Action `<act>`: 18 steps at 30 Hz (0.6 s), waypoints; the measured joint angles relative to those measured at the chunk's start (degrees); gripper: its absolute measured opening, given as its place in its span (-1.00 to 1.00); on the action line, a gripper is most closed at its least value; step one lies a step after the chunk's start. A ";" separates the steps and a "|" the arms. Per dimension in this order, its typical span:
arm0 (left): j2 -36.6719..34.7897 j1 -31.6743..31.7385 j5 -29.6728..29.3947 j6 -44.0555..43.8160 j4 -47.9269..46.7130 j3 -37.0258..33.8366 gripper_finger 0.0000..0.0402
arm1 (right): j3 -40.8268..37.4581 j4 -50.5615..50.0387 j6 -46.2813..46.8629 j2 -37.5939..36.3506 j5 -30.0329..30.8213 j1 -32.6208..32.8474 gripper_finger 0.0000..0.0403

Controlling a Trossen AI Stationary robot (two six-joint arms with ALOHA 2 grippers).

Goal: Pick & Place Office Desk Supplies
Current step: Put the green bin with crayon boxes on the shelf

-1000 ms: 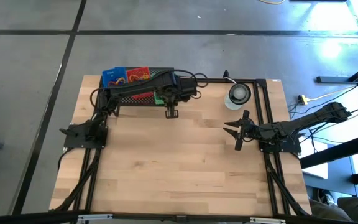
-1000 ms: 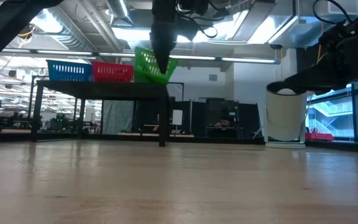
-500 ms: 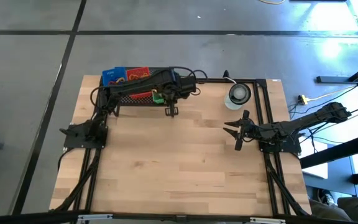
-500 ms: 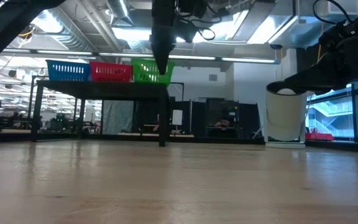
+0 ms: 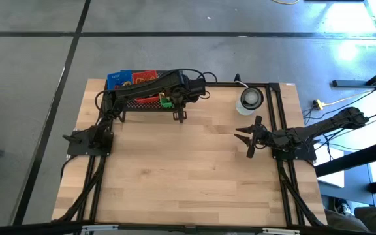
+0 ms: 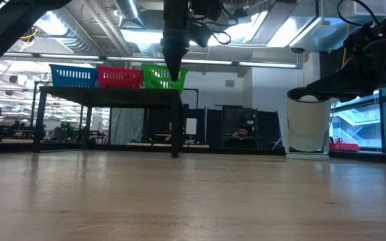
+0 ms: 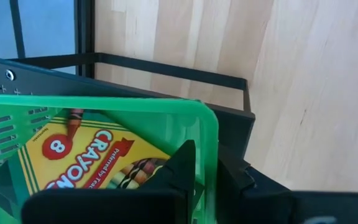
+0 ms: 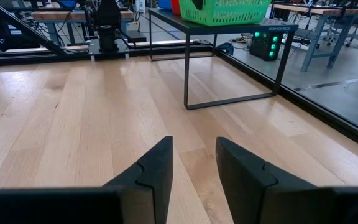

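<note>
- The left pincer point(image 7: 207, 165) is seen at the rack point(image 6: 106, 94) along the counter's point(image 5: 194, 176) far edge, its fingers set one inside and one outside the wall of the green basket point(image 7: 104, 106).
- Whether that wall is clamped or only straddled cannot be told; the gap between the fingers is narrow.
- A crayon box point(image 7: 86, 165) is shown lying flat inside the green basket, label up, just beside the inner finger.
- The green basket is seen standing level on the rack, next to the red basket point(image 6: 120, 77) and the blue basket point(image 6: 74, 75).
- Coloured items are glimpsed from above in the red and blue baskets; what they are cannot be made out.
- The right pincer point(image 8: 193, 146) is held low over the counter's right side, well apart from the rack, fingers parted and nothing between them.
- No loose supplies are visible on the bare wood.
- The task is judged to be far along: at least one crayon box is stowed and the basket is set on the rack.
- What is judged left is freeing the left pincer from the basket wall and drawing the arm clear; a second crayon box is not seen here.
</note>
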 joint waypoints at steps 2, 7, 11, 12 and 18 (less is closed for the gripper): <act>0.00 -0.02 -0.63 -0.02 0.02 0.00 -0.83 | 0.00 0.00 0.00 -0.01 0.00 0.00 -0.39; 0.00 -0.04 -1.89 -0.04 0.01 -0.02 -0.83 | 0.00 -0.01 0.02 0.00 0.00 -0.01 -0.39; 0.00 -0.15 -1.95 -0.07 0.00 -0.02 -0.81 | 0.00 0.00 0.01 0.00 0.00 -0.01 -0.39; 0.00 -0.15 -1.95 -0.14 0.00 -0.02 -0.80 | 0.00 0.00 0.01 -0.02 0.00 0.00 -0.39; 0.00 -0.43 -1.95 -1.16 0.00 -0.02 -0.63 | 0.00 -0.01 0.00 0.00 0.00 0.00 -0.39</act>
